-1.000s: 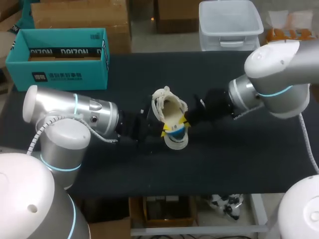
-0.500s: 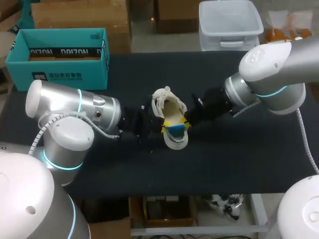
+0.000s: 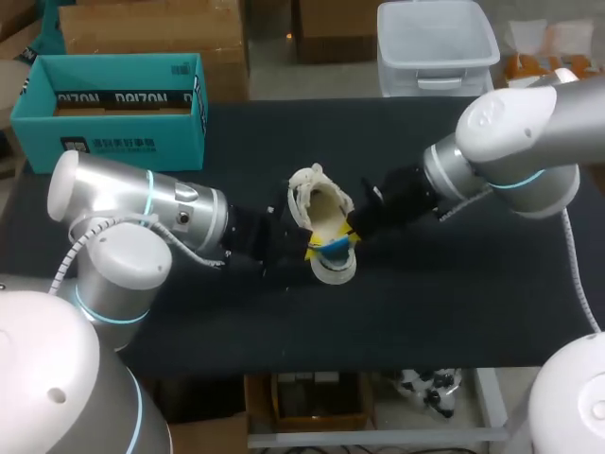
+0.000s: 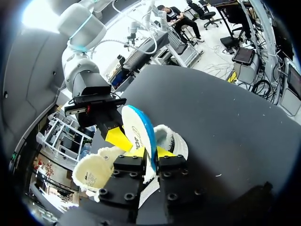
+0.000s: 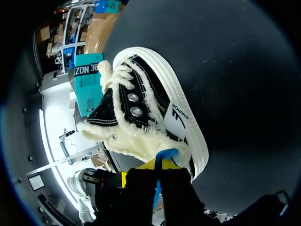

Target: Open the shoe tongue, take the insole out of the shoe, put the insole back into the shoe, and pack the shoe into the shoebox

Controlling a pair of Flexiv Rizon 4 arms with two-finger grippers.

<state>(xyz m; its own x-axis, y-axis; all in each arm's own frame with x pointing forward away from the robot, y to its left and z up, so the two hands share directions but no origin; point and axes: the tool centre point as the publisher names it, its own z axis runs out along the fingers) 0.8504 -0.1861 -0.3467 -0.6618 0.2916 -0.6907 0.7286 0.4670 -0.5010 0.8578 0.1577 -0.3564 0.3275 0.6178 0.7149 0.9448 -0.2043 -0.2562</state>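
A black high-top shoe (image 3: 317, 200) with cream fleece lining lies in the middle of the black table, its mouth wide. A white insole (image 3: 333, 248) with a blue edge stands in the heel end. My left gripper (image 3: 307, 249) comes in from the left and my right gripper (image 3: 352, 233) from the right; they meet at the insole. In the left wrist view the insole (image 4: 138, 134) rises between my left gripper (image 4: 153, 152), both fingers against it, with the right gripper's fingertips (image 4: 117, 139) just ahead. In the right wrist view my gripper (image 5: 157, 165) pinches the insole's blue edge (image 5: 165, 154) at the shoe's (image 5: 146, 113) heel.
The open teal shoebox (image 3: 118, 142) stands at the table's back left corner, also seen beyond the shoe as the teal box (image 5: 88, 82). Bare black tabletop (image 3: 454, 303) lies in front and to the right of the shoe.
The left arm has swung slightly toward the back and the right arm has edged left toward the shoe. Shoe and insole have barely shifted between the two grippers.
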